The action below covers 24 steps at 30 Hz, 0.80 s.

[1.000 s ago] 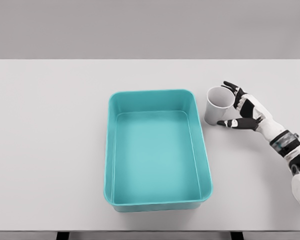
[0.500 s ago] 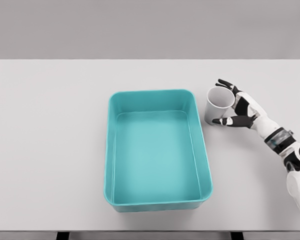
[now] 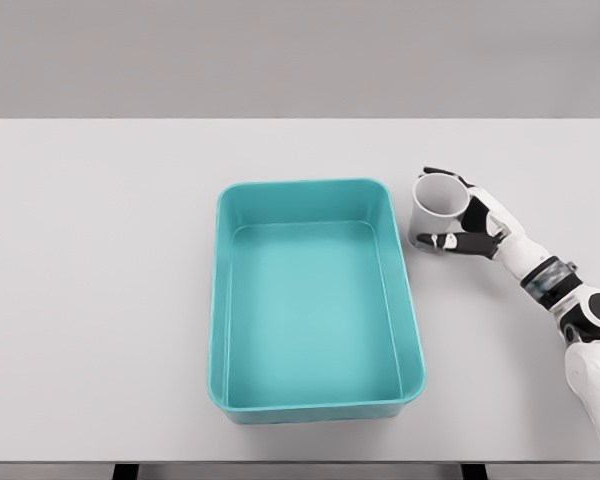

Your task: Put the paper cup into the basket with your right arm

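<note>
A white paper cup stands upright on the table just right of the teal basket, close to its far right corner. My right hand comes in from the lower right and wraps the cup from its right side. The thumb lies across the cup's lower front, and the fingers curl around its far rim. The cup still rests on the table. The left arm does not show.
The white table spans the whole view, its front edge near the bottom of the picture. The basket is a shallow rectangular tub with nothing in it.
My right hand has slid left and its fingers and thumb have drawn in around the cup. The cup has barely moved.
</note>
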{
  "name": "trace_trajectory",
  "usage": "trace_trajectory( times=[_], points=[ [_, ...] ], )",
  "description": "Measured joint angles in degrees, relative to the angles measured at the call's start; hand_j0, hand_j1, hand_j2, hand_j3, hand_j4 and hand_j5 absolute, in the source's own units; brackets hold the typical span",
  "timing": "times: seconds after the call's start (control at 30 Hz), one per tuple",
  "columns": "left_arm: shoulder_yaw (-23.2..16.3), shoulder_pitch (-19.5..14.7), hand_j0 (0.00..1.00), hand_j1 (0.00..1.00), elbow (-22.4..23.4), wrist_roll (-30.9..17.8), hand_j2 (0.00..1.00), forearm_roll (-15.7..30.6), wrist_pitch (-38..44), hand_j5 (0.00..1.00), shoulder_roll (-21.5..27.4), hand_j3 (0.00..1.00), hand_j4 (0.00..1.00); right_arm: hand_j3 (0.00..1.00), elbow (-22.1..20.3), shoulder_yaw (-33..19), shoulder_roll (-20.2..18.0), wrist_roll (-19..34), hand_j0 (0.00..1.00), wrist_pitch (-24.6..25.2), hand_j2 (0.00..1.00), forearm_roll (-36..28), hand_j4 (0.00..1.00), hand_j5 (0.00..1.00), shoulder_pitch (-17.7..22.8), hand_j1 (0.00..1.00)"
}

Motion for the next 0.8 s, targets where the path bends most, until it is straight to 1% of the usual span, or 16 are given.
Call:
trace_trajectory(
  times=[0.1,0.27,0.4,0.5,0.67,0.8],
  points=[
    [0.0,0.0,1.00,1.00,0.0,0.0,1.00,0.0,0.0,1.00,0.0,1.00,1.00,0.61,-0.1,0.2,0.0,0.0,0.61,0.0,0.61,-0.2,0.61,0.61,0.0,0.61],
    [0.0,0.0,1.00,1.00,0.0,0.0,1.00,0.0,0.0,1.00,0.0,1.00,1.00,0.57,-0.4,0.4,-0.2,0.1,0.57,-0.1,0.57,0.3,0.57,0.57,0.1,0.57],
    [0.0,0.0,1.00,1.00,0.0,0.0,1.00,0.0,0.0,1.00,0.0,1.00,1.00,0.54,-2.1,0.3,-0.8,0.2,0.54,-0.2,0.54,0.6,0.54,0.54,0.5,0.54],
    [0.0,0.0,1.00,1.00,0.0,0.0,1.00,0.0,0.0,1.00,0.0,1.00,1.00,0.53,-4.2,-0.2,-1.4,0.2,0.53,-0.2,0.53,0.7,0.53,0.53,1.3,0.53],
    [0.0,0.0,1.00,1.00,0.0,0.0,1.00,0.0,0.0,1.00,0.0,1.00,1.00,0.52,-9.2,-2.4,-3.8,0.4,0.52,-0.2,0.52,0.7,0.52,0.52,3.5,0.52],
    [0.0,0.0,1.00,1.00,0.0,0.0,1.00,0.0,0.0,1.00,0.0,1.00,1.00,0.52,-13.2,-3.9,-5.5,0.4,0.52,-0.4,0.52,0.7,0.52,0.52,4.3,0.52]
  ],
)
